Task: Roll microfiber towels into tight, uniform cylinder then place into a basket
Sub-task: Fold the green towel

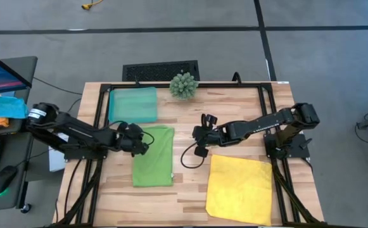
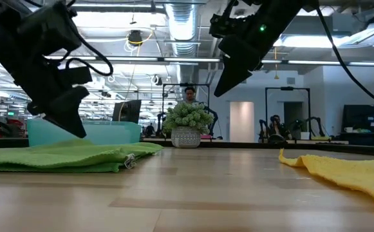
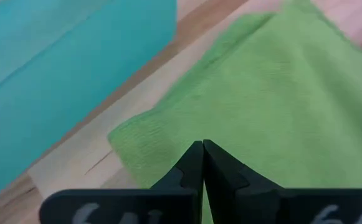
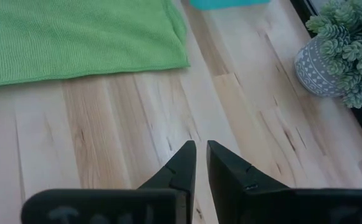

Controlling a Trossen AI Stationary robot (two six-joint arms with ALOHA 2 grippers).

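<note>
Left tool (image 1: 147, 140) pinched empty over green towel (image 1: 154, 156) edge, poised to start rolling; right tool (image 1: 199, 132) narrow, empty, waiting above bare bench (image 1: 190, 190).

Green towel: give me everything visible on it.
The leaf-green microfiber towel lies flat and unrolled on the wooden table, a long rectangle, apparently folded double, with a small tag at one edge. Its far end sits just short of the translucent teal plastic basket. The left tool, shut, hangs over its upper left edge; contact can't be confirmed. The yellow towel lies apart.
</note>
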